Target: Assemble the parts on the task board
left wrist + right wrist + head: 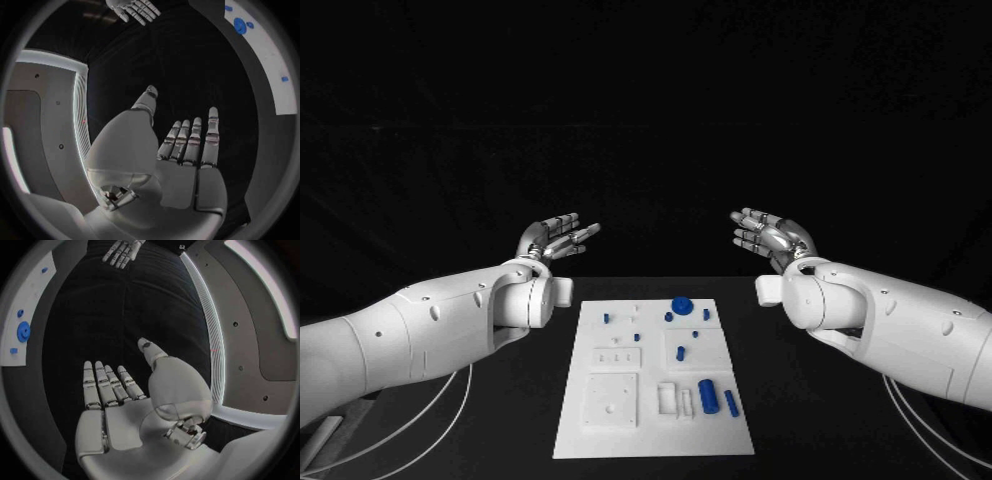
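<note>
We take the flat white rectangular task board (655, 400) as our landmark: it lies on the black table (819, 440) with its long axis running away from us, and the small blue plastic parts (708, 395) sit on it, mostly along its right half, with a round blue knob-like piece (681, 304) near its far edge.

Both our hands are raised beyond the board's far edge and well apart from it. The left hand (557, 238) hangs past the far left corner, the right hand (769, 235) past the far right corner, each with fingers spread and empty, pointing inward toward each other. So the parts lie toward us and downward from the fingers.

We judge the right hand to be the nearer one for most parts, since the two longish blue pegs (720, 398) lie by the board's near right side, long axes roughly along the board's own.

No part is touched yet; assembly looks unstarted. Bare table flanks the board on both sides, so either arm has open room to descend.
</note>
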`<move>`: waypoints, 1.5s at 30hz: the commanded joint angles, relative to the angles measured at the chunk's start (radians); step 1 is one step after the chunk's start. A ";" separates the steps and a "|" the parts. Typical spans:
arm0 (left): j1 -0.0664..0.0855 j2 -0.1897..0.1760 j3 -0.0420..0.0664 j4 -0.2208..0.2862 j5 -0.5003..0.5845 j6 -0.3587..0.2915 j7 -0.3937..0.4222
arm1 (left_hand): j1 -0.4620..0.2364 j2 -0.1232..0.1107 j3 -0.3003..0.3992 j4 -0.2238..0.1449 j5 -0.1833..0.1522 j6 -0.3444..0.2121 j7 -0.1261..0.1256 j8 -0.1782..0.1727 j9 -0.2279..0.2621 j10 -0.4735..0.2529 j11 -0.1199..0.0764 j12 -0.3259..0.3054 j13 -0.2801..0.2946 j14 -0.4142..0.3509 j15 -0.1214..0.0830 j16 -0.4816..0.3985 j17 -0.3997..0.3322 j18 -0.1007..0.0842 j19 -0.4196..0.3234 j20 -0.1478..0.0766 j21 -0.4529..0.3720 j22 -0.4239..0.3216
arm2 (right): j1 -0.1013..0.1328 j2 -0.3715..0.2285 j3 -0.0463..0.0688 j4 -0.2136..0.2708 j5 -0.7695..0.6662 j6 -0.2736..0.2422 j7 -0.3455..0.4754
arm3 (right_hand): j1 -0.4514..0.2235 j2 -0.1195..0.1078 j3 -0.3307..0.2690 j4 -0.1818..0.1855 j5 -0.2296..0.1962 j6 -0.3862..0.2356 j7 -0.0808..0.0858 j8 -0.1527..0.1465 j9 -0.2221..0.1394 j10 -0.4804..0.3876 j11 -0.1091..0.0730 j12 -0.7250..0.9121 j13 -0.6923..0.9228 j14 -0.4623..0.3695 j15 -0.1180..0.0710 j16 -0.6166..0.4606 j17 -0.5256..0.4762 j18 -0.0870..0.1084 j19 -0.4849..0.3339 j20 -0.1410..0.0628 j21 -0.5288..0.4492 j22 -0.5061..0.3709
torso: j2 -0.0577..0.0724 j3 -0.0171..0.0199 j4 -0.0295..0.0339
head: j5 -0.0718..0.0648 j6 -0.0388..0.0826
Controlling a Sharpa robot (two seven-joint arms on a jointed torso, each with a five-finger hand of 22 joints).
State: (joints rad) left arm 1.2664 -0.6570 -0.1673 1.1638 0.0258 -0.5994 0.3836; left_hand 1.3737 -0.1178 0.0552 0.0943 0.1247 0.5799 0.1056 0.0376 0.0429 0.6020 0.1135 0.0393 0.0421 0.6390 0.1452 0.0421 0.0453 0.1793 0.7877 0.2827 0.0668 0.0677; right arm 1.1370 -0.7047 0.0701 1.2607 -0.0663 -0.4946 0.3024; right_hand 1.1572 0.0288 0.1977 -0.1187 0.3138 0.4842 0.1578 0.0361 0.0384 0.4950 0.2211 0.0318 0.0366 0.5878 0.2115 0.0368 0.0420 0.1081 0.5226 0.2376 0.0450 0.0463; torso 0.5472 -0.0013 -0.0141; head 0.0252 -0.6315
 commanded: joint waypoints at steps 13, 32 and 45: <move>0.047 0.029 -0.030 -0.087 0.020 0.174 -0.090 | 0.024 0.003 0.001 -0.001 0.004 0.012 0.001 0.006 0.002 0.020 0.005 0.005 0.002 0.030 0.004 0.005 0.002 0.023 0.022 0.002 0.006 0.003 | 0.036 0.037 0.026 -0.155 -0.524 0.246 -0.149 | 0.180 -0.034 -0.015 -0.162 -0.038 0.435 0.010 0.021 0.020 0.484 -0.043 0.025 0.022 0.435 -0.038 0.020 0.019 0.006 0.357 -0.055 0.046 0.022 | 0.000 -0.0041 0.0008 | 0.011 -0.009; 0.086 -0.079 -0.031 0.108 -0.032 0.172 -0.038 | 0.030 0.110 -0.053 -0.161 0.026 0.302 0.032 0.019 0.014 0.406 0.032 0.019 0.016 0.428 0.007 0.042 0.017 -0.072 0.179 -0.131 0.088 0.016 | 0.036 0.116 0.027 -0.191 -1.270 0.254 -0.166 | 0.142 -0.075 0.012 -0.166 0.014 0.613 -0.036 0.026 0.026 0.644 -0.130 0.026 0.021 0.920 -0.223 0.465 0.311 0.088 0.814 -0.224 0.454 0.248 | 0.048 0.0095 0.0191 | 0.004 0.007; 0.120 -0.164 -0.032 0.298 -0.034 0.174 -0.038 | 0.032 0.116 -0.059 -0.192 0.030 0.360 0.037 0.021 0.016 0.445 0.033 0.019 0.016 0.478 -0.010 0.026 0.019 -0.099 0.200 -0.161 0.122 0.017 | 0.034 0.166 0.027 -0.188 -1.651 0.285 -0.275 | 0.114 -0.113 0.094 -0.166 -0.004 0.619 -0.047 0.026 0.026 0.651 -0.134 0.025 0.022 0.876 -0.219 0.772 0.482 0.059 0.823 -0.258 0.609 0.465 | 0.119 0.0381 0.0666 | -0.027 0.035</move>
State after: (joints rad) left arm 1.3836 -0.8188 -0.1992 1.4489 -0.0017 -0.4406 0.3316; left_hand 1.4065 -0.0117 -0.0039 -0.0918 0.1501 0.9355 0.1438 0.0522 0.0579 1.0421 0.1468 0.0550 0.0568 1.1220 0.1361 0.0732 0.0628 0.0853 0.9933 0.1210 0.1832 0.0855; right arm 1.1725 -0.5425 0.0969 1.0749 -1.5478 -0.2298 0.0818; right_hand 1.2715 -0.0775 0.2894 -0.2846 0.3137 1.0967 0.1121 0.0608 0.0630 1.1421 0.0875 0.0538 0.0575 1.4660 -0.0071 0.8026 0.5224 0.1774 1.3448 -0.0147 0.6496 0.5054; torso 0.6428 0.0277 0.0340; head 0.0084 -0.6049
